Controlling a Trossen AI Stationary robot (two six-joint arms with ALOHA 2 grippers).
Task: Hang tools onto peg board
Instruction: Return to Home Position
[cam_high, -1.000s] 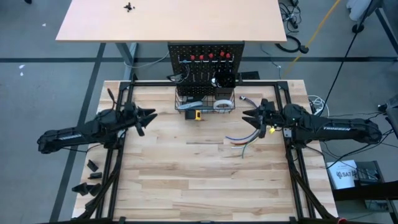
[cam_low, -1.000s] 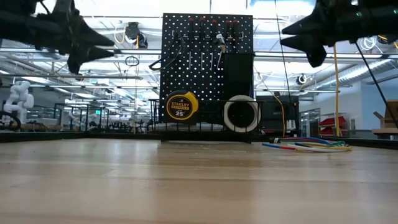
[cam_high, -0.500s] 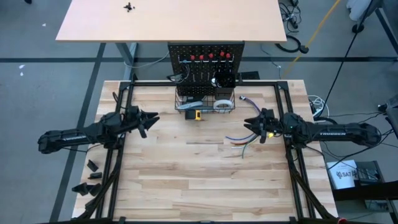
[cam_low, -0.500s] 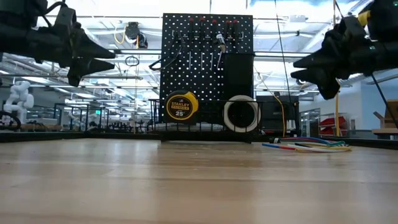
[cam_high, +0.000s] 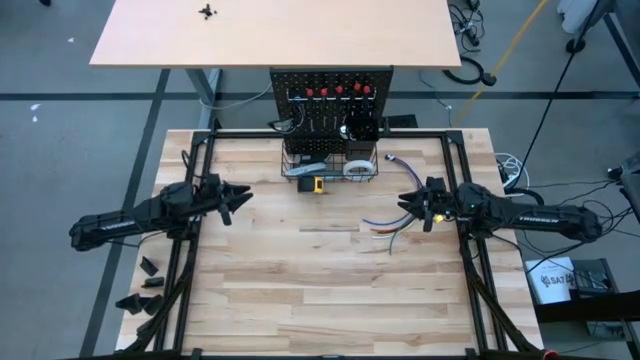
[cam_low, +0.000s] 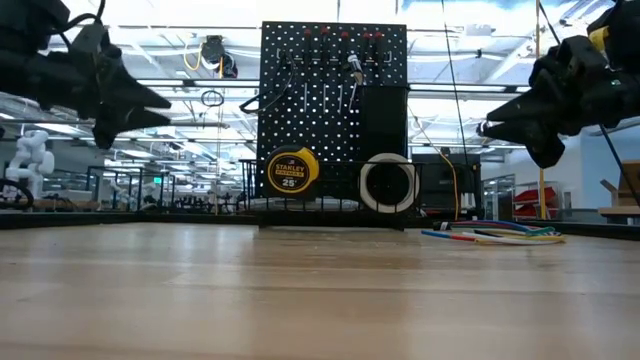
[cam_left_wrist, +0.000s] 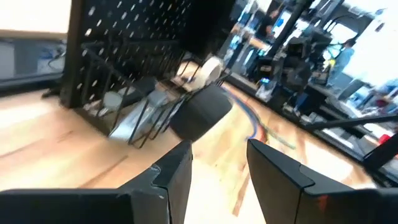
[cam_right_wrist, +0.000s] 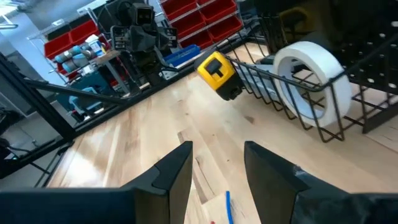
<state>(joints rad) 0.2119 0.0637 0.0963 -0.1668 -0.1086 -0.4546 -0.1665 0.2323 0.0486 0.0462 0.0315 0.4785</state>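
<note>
Only real readable text is on the yellow tape measure (cam_low: 290, 170): "STANLEY" on its black round face, with "25'" right under it. It sits outside the basket (cam_low: 330, 195), against its front rim, at the foot of the peg board (cam_low: 333, 90), by the far edge of the tabletop (cam_low: 320, 290). Both arms carry small white lettering, left arm (cam_high: 115, 222) and right arm (cam_high: 540, 213), but I can't make it out. Same for a white label (cam_high: 553, 277) on the floor off the right edge.

Table (cam_high: 300, 285): pale wood planks, smooth, low satin sheen. Peg board (cam_low: 310, 110): black perforated sheet metal, matt. Wire basket (cam_right_wrist: 255, 66): thin black coated wire (slight shine). Tape measure (cam_right_wrist: 217, 73): yellow and black plastic, glossy. Tape roll (cam_right_wrist: 309, 78): white, smooth, semi-gloss. Wires (cam_low: 495, 235): coloured plastic sheath, smooth.
</note>
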